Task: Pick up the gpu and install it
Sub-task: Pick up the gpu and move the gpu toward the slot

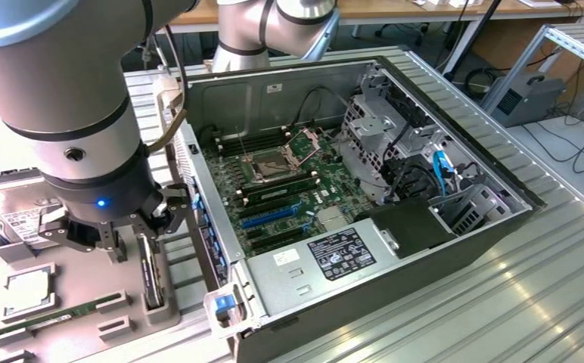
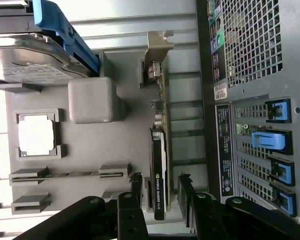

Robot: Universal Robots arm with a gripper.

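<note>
Evidently little is done: the thin black gpu card [image 2: 160, 165] stands on edge in its grey tray [image 2: 90, 160], uninstalled. We see the claw [image 2: 160, 177] straddling it, fingers [image 2: 136, 187] apart, not yet clamped.

A ribbed aluminium table [image 1: 454, 302] caught pale light along its grooves. Behind it ran a wooden workbench [image 1: 393, 9]. At the exterior view's right, an aluminium-profile frame [image 1: 575, 45] stood over a grey floor [image 1: 560, 128], where black cables [image 1: 582, 155] lay loose.
</note>
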